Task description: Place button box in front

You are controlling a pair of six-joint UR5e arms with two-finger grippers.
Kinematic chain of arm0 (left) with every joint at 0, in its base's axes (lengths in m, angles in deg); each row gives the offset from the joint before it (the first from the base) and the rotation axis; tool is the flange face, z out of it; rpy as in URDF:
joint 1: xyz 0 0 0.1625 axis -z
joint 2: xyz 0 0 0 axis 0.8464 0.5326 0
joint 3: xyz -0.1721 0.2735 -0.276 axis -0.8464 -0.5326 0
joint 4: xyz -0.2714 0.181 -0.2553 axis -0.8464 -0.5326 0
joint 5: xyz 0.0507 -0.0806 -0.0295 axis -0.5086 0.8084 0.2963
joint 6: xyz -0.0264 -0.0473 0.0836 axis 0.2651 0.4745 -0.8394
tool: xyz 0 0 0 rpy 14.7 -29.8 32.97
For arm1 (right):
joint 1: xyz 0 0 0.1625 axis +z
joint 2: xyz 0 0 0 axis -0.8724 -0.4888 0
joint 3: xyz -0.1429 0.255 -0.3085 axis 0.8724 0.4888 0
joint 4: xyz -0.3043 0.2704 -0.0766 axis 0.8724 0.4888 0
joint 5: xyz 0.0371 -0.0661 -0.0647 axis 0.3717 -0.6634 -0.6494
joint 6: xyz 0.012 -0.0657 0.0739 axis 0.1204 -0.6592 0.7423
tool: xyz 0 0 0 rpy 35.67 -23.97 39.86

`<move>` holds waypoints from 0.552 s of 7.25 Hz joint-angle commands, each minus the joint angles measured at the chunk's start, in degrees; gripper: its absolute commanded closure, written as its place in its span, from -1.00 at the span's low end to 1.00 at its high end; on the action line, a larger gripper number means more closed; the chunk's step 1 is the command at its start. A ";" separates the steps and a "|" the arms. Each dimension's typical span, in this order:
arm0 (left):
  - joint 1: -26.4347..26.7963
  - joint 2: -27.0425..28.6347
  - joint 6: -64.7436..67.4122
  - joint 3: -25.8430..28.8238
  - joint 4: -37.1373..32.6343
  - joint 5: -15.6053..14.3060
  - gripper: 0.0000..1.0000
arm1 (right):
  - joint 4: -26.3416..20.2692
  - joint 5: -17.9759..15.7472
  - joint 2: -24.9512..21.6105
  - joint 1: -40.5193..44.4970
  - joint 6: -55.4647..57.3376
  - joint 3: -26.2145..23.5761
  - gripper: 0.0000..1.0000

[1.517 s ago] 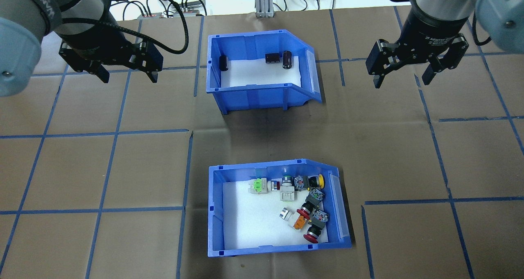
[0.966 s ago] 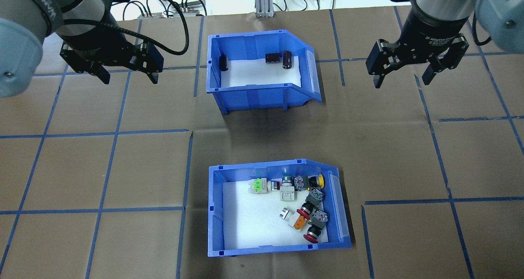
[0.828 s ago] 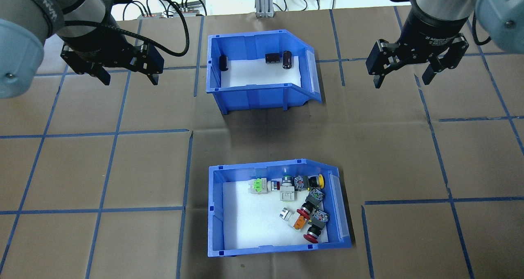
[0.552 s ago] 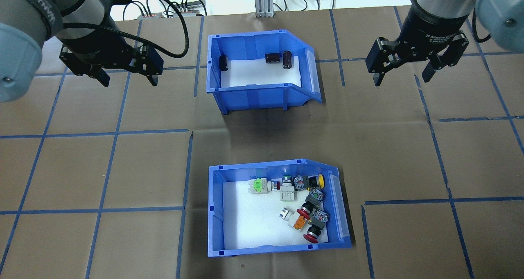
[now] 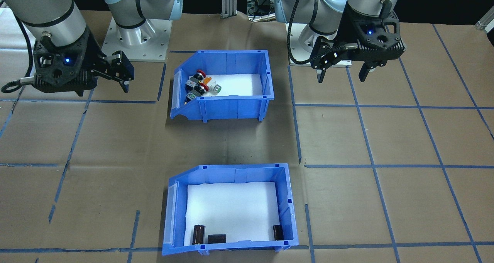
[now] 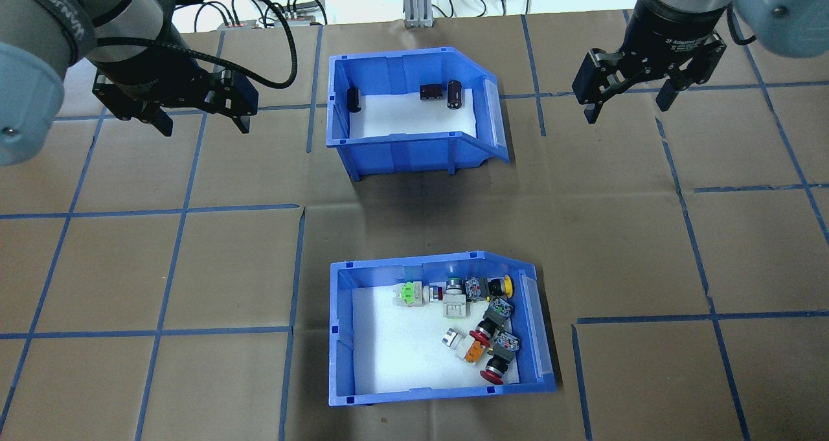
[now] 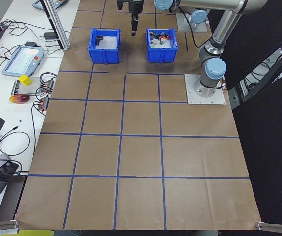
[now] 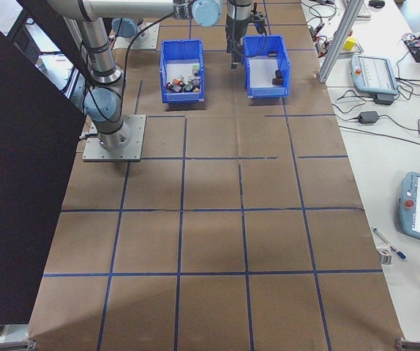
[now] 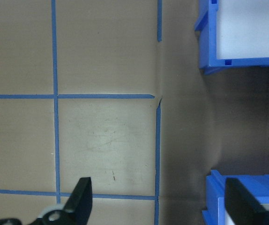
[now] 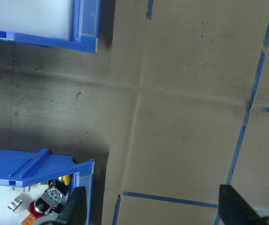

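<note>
The button box [image 6: 343, 337] is a blue open-fronted bin with a white foam liner, and coloured push buttons [image 6: 482, 327] are piled at its right side. It stands in the near middle of the overhead view and at the top middle of the front-facing view [image 5: 235, 108]. My left gripper [image 6: 204, 127] hangs open and empty over the table at the far left. On the far right my right gripper [image 6: 625, 111] is open and empty too. Neither one touches a bin. The right wrist view catches the button box's corner [image 10: 36, 166] at its lower left.
A second blue bin [image 6: 401, 149] holding a few small black parts [image 6: 453, 94] stands beyond the button box, between the two grippers [image 5: 287, 216]. Brown paper with a blue tape grid [image 6: 188, 208] covers the table. Cables and devices [image 6: 272, 13] lie past the far edge.
My right gripper has drifted a little farther away and slightly leftward in the overhead view, still open. The left gripper and both bins have hardly moved.
</note>
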 commanded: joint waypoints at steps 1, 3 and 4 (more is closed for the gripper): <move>0.00 -0.32 4.09 -0.70 -0.14 -0.08 -1.00 | 0.64 -0.11 5.80 0.84 -10.53 5.55 -1.00; 0.18 -1.55 12.24 -2.71 -0.84 0.01 -1.00 | 4.48 -0.11 11.42 2.51 -25.45 9.16 -1.00; 0.26 -2.69 18.56 -4.20 -0.93 0.27 -1.00 | 5.98 -0.55 14.32 4.87 -29.36 11.26 -1.00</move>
